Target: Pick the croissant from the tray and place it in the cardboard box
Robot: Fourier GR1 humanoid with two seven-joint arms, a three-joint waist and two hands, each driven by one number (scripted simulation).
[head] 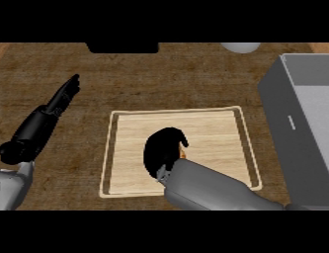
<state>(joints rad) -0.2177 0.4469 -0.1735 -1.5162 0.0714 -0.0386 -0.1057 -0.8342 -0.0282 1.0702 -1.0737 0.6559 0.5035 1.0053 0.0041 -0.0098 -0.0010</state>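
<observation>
A light wooden tray (218,123) lies in the middle of the dark counter. My right hand (163,148) is down on the tray's lower middle, fingers curled over the croissant (184,155). The hand hides all of the croissant except a thin orange sliver at its right side. The box (309,123) is grey and open-topped, standing at the right edge a short way right of the tray. My left hand (56,106) rests left of the tray with straight fingers pointing up the view, holding nothing.
A dark object (122,47) sits at the counter's far edge, and a pale round thing (240,47) lies to its right. The box's near-left wall (276,113) rises close beside the tray's right rim.
</observation>
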